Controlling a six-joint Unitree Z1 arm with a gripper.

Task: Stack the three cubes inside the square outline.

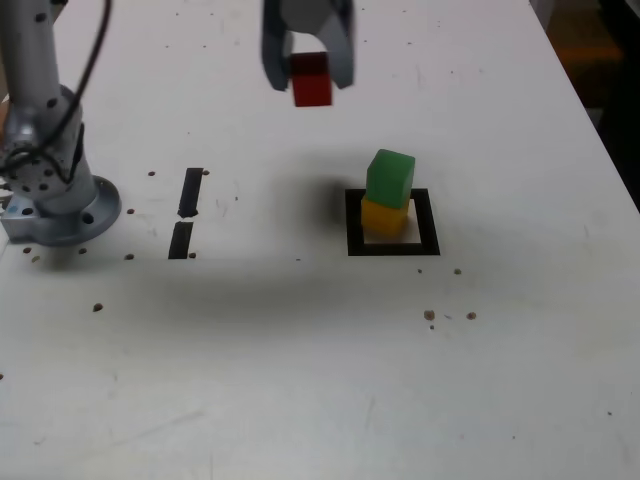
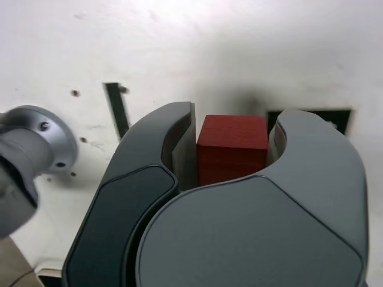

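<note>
My gripper (image 1: 309, 75) hangs high above the white table, shut on the red cube (image 1: 312, 80). In the wrist view the red cube (image 2: 232, 146) sits squeezed between the two dark grey fingers (image 2: 173, 149). The green cube (image 1: 389, 178) rests on the yellow cube (image 1: 384, 217), slightly tilted and offset, inside the square outline (image 1: 392, 247). That stack stands lower in the picture than the gripper and toward the exterior view's right. Only a corner of the square outline (image 2: 338, 115) shows past a finger in the wrist view; the stack is hidden there.
The arm's round grey base (image 1: 55, 195) is bolted at the exterior view's left, with a cable running up from it. Two short black strips (image 1: 186, 212) lie between the base and the outline. Small dark specks dot the table (image 1: 300, 380).
</note>
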